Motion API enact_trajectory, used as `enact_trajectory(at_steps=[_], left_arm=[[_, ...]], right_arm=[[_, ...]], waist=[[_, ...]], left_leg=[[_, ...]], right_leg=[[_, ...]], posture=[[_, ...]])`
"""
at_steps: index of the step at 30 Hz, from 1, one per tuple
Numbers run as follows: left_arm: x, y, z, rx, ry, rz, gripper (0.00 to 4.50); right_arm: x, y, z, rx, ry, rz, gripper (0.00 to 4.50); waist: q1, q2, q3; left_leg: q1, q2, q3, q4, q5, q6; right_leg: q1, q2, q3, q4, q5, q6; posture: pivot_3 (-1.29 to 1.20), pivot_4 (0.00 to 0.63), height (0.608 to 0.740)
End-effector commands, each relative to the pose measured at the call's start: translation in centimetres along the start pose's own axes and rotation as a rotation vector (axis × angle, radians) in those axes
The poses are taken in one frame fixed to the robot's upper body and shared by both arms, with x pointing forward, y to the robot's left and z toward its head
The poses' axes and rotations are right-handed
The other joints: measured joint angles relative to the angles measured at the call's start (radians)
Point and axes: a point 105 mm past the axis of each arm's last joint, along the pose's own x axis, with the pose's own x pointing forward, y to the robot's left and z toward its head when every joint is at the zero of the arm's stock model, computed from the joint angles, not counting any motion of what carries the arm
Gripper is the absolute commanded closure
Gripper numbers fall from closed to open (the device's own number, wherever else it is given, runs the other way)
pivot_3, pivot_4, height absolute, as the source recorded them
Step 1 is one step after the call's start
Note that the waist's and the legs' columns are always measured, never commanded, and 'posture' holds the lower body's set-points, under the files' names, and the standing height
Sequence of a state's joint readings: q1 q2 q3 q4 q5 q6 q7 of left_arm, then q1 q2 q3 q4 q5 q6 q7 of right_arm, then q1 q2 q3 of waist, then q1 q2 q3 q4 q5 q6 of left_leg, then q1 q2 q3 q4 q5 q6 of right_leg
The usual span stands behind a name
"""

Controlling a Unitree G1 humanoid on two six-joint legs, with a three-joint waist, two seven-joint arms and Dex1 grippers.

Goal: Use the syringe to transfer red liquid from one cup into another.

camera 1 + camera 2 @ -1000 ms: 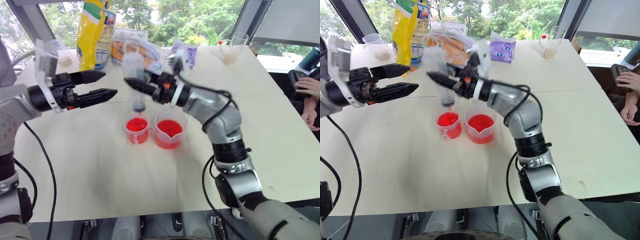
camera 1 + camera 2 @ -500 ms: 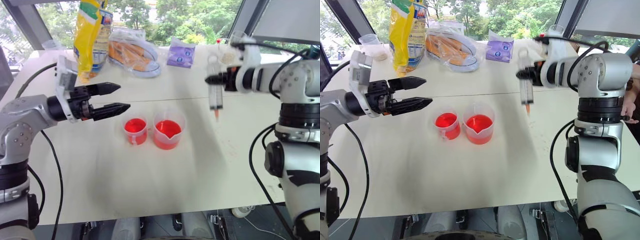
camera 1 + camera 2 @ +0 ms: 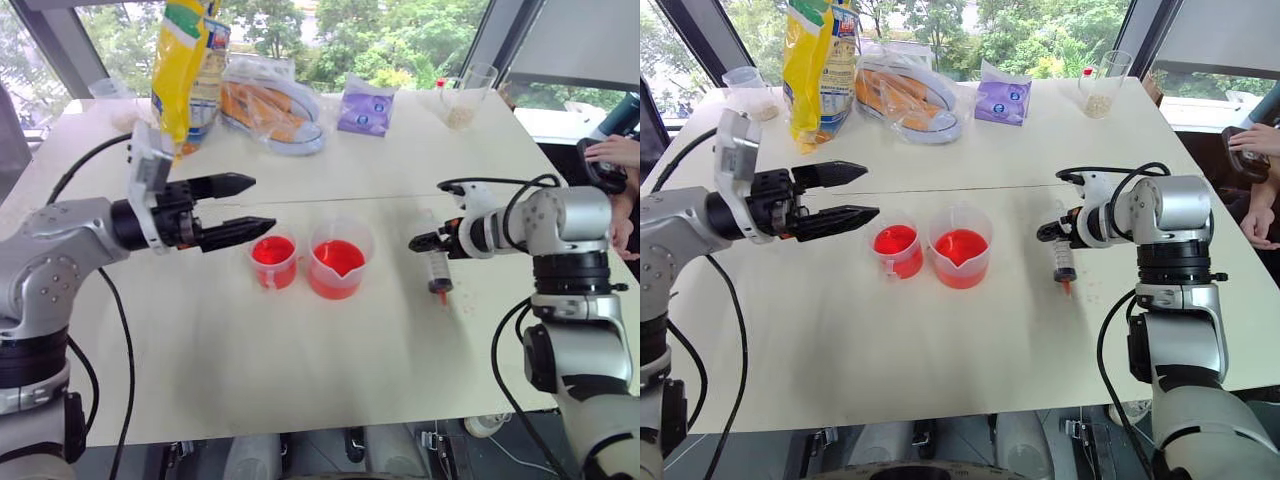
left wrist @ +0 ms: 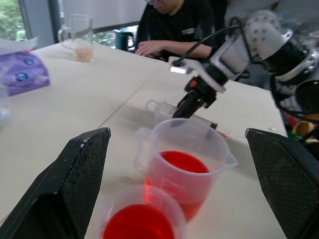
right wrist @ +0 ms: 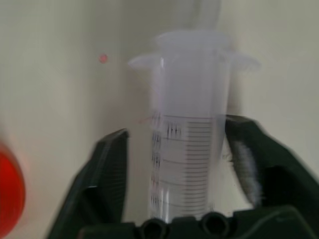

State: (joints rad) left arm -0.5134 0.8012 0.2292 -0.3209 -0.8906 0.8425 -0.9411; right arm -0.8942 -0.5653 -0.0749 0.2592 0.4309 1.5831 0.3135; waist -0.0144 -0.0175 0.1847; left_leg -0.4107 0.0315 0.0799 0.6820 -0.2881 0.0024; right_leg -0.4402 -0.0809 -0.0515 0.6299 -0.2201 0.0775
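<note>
Nearest in the right wrist view, the syringe (image 5: pixel 187 144) is seen between the spread fingers of the right gripper (image 5: pixel 185 169); a gap is visible on each side of the barrel, so it is not pinched. Printed gradations and the flange are shown here, with the white plunger beyond, and a small red droplet (image 5: pixel 103 58) is seen on the table (image 5: pixel 60 89); none of this detail can be made out from the head views. From the head views, the syringe is seen lying on the table well to the right of the cups, its long axis running roughly near to far, the orange-red tip towards the robot and the plunger end under the gripper.

In the left wrist view, the smaller cup (image 4: pixel 139 224) is seen nearest, the spouted cup (image 4: pixel 187 164) just behind it, both holding red liquid (image 4: pixel 184 167). Beyond them the right gripper is seen from the front, over the syringe. A seated person (image 4: pixel 177 27) is shown at the far table edge.

The left gripper (image 3: pixel 235 207) is held above the table just left of the smaller cup, its jaws spread and empty.
</note>
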Motion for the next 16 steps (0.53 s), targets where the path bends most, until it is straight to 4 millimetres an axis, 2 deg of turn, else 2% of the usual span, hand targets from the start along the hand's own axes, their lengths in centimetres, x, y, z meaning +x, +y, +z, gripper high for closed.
enact_trajectory(at_steps=[1, 6, 9, 13, 16], left_arm=[[0.0, -0.7, 0.7, 0.023, -0.019, -0.012, 0.00], [-0.5, -1.1, 0.3, 0.023, 0.014, -0.015, 0.00], [-1.0, -1.1, 0.1, 0.025, 0.034, -0.006, 0.00], [-1.4, -1.2, -0.1, 0.031, 0.050, 0.007, 0.00], [-1.5, -1.3, 0.0, 0.028, 0.043, 0.016, 0.00]], right_arm=[[-1.0, 0.3, 1.2, -0.027, -0.060, 0.001, 0.06], [-4.3, 1.7, 3.1, -0.286, -0.188, 0.050, 0.06], [-7.4, 3.5, 3.8, -0.434, -0.278, 0.156, 0.06], [-10.9, 5.5, 3.6, -0.552, -0.351, 0.270, 0.06], [-12.0, 6.4, 2.7, -0.613, -0.362, 0.313, 0.06]], waist=[[0.000, 0.000, 0.000], [0.001, 0.001, 0.001], [0.001, 0.001, 0.001], [0.000, 0.001, 0.001], [0.002, 0.001, 0.001]], left_leg=[[0.000, 0.000, 0.000, 0.000, 0.000, 0.000], [0.000, 0.000, 0.000, 0.000, 0.000, 0.000], [0.000, 0.000, 0.000, 0.000, 0.000, 0.000], [0.000, 0.000, 0.000, 0.000, 0.000, 0.000], [0.000, 0.001, 0.000, 0.000, 0.000, 0.000]], right_leg=[[0.000, 0.000, 0.000, 0.000, 0.000, 0.000], [0.000, 0.000, 0.000, 0.000, 0.000, 0.000], [0.000, 0.000, 0.000, -0.001, 0.000, 0.000], [0.000, 0.001, 0.000, -0.001, 0.000, 0.000], [0.000, 0.000, 0.000, -0.001, 0.000, 0.000]], posture=[[0.00, 0.150, 0.740], [0.00, 0.150, 0.740], [0.00, 0.150, 0.740], [0.00, 0.150, 0.740], [0.00, 0.150, 0.740]])
